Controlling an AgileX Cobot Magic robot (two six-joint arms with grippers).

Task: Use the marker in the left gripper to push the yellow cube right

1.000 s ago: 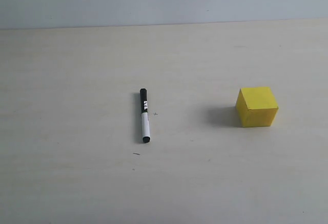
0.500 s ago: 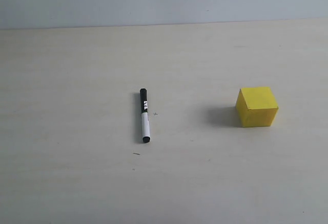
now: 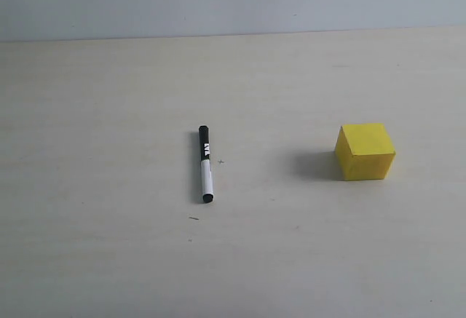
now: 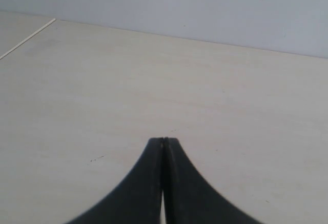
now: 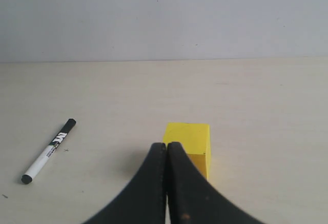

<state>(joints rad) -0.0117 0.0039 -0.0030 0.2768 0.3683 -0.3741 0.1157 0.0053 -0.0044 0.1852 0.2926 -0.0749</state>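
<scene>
The marker [image 3: 205,164] lies loose on the table, left of centre in the exterior view, black cap pointing away; the right wrist view shows the marker [image 5: 49,150] too. The yellow cube [image 3: 365,151] rests on the table to its right, apart from it. Neither arm appears in the exterior view. My left gripper [image 4: 164,141] is shut with nothing between its fingers, over bare tabletop; no marker or cube appears in the left wrist view. My right gripper [image 5: 167,145] is shut and empty, with the yellow cube [image 5: 188,144] just beyond its tips.
The pale wooden table [image 3: 109,100] ends at a plain grey-blue wall [image 3: 218,1] behind. A table edge [image 4: 28,39] shows in the left wrist view. A few small dark specks [image 3: 194,219] mark the surface near the marker.
</scene>
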